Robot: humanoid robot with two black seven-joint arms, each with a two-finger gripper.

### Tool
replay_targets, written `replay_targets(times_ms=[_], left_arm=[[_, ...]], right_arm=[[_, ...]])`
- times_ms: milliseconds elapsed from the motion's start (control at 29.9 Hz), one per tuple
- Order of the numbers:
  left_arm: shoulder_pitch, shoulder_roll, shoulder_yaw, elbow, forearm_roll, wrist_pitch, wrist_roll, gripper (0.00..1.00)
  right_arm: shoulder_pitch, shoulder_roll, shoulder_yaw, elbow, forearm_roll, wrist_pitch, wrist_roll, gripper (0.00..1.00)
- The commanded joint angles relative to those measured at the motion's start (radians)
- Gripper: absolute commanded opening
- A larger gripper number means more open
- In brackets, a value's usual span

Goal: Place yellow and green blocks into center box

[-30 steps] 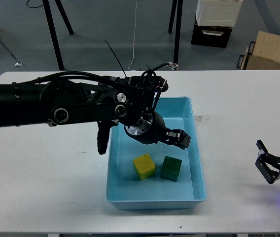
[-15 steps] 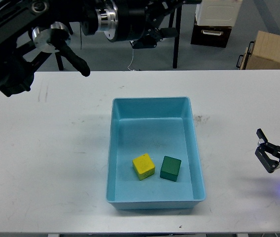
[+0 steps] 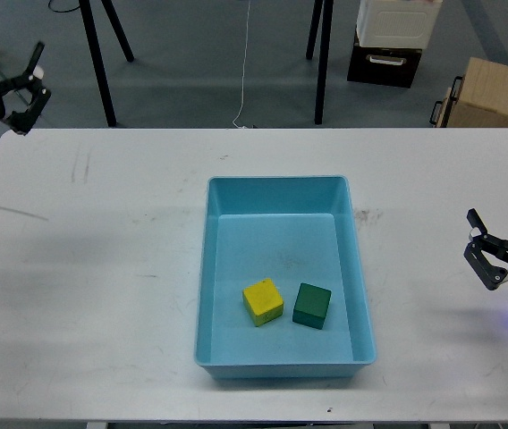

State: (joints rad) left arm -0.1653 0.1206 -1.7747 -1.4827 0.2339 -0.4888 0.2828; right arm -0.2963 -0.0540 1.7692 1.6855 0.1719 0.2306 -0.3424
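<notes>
A yellow block (image 3: 262, 301) and a dark green block (image 3: 311, 305) lie side by side, close together, on the floor of the light blue box (image 3: 276, 181) in the middle of the white table. My left gripper (image 3: 38, 79) is at the far upper left, beyond the table's back corner, open and empty. My right gripper (image 3: 476, 245) hovers at the right edge of the table, open and empty. Both grippers are far from the box.
The white table (image 3: 102, 268) has faint scuff marks. Behind it on the floor stand black tripod legs (image 3: 97, 63), a black and white case (image 3: 388, 45) and a cardboard box (image 3: 495, 94).
My left arm has lifted out of the box and swung up and away to the far upper left. The two blocks stay in the box. The right gripper has hardly moved.
</notes>
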Motion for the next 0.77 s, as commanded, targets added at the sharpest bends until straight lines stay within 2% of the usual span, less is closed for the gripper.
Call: replay_targets(times_ms=[0,201,301,735], left_arm=[[0.241,-0.099,-0.057,-0.102,-0.154,0.0,-0.028,0.98],[0.504,-0.121,-0.057,-0.177,-0.275,0.0,-0.094,0.99],[0.582,-0.121,-0.035,-0.206,-0.28,0.0,-0.1,0.99],[0.598,-0.121,0.089,-0.226,-0.289,0.0,-0.102,1.0]], right_arm=[[0.0,0.019,0.013,-0.001,0.001,0.004,0.016,1.0],[-0.018,0.026,0.021,0.013,0.003,0.004,0.016,1.0],[-0.059,0.028,0.012,0.025,0.003,0.004,0.016,1.0],[-0.139,0.053,-0.109,0.045,0.001,0.019,0.014,1.0]])
